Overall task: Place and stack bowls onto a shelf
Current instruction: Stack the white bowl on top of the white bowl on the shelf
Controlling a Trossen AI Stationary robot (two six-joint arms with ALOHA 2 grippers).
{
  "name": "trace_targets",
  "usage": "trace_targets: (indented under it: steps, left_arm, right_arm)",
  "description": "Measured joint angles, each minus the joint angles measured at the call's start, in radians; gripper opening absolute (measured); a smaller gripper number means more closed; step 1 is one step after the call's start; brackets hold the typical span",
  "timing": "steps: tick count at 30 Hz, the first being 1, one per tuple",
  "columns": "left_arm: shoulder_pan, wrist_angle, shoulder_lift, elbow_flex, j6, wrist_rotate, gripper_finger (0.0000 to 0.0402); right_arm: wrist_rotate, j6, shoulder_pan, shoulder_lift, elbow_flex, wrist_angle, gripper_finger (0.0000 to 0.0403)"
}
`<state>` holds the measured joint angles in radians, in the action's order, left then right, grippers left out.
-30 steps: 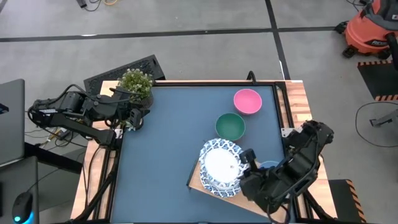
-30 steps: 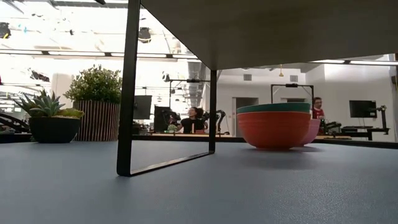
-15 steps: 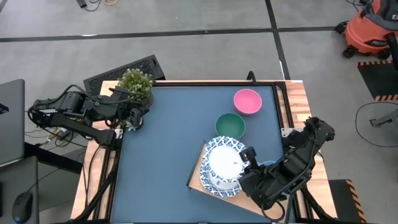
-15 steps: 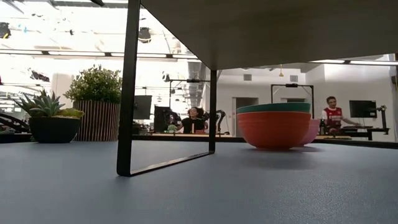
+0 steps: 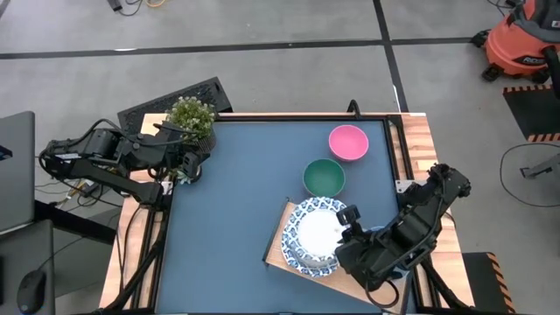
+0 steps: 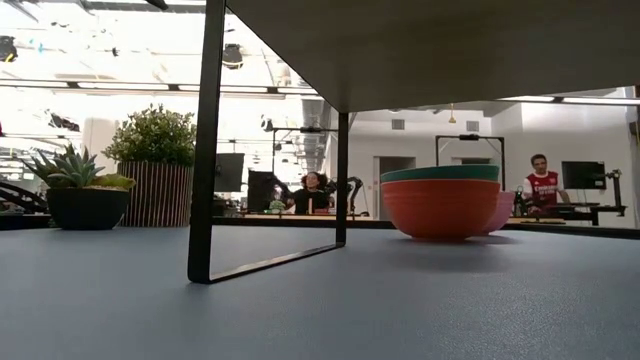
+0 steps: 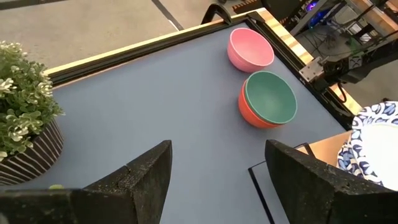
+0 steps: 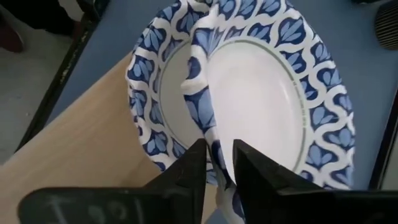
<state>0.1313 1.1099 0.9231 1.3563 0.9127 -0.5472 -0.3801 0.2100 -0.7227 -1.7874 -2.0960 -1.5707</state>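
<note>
A: Going left to right, we are noting the left claw idling beside the potted plant at the bench's left edge, fingers spread wide, nothing between them.

B: Next, the teal bowl is nesting in a red one mid-bench, with the pink bowl just beyond. They are looking rigid, smooth and light; we are judging a rim pinch the only sensible hold.

A: The two blue-patterned bowls are lying overlapped on the shelf. The right claw is straddling the upper one's rim, jaws narrow, seemingly slackening.

B: We are treating these as brittle and slippery, and the upper one is sitting off-centre.

A: Room is tight: the shelf's corner is near the bench's front edge. Open bench is lying to the left.
</note>
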Motion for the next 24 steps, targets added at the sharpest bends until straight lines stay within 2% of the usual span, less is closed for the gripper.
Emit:
trace_targets:
  steps: [4, 12, 17, 19, 24]
  left_arm:
    - [0.0, -0.001, 0.0, 0.0, 0.0, 0.0, 0.0243]
    - [0.0, -0.001, 0.0, 0.0, 0.0, 0.0, 0.0243]
    - [0.0, -0.001, 0.0, 0.0, 0.0, 0.001, 0.0243]
    - [0.0, 0.0, 0.0, 0.0, 0.0, 0.0, 0.0243]
    - [0.0, -0.001, 0.0, 0.0, -0.001, 0.0, 0.0243]
  right_arm:
    - [0.053, 0.0, 0.0, 0.0, 0.0, 0.0, 0.0135]
    - [0.108, 0.007, 0.0, 0.0, -0.008, 0.007, 0.0224]
    - [0.12, 0.074, -0.006, -0.001, -0.072, 0.001, 0.0226]
    - [0.07, 0.106, -0.011, 0.011, -0.084, 0.001, 0.0215]
    - [-0.18, 0.233, 0.031, 0.058, -0.087, 0.0, 0.0172]
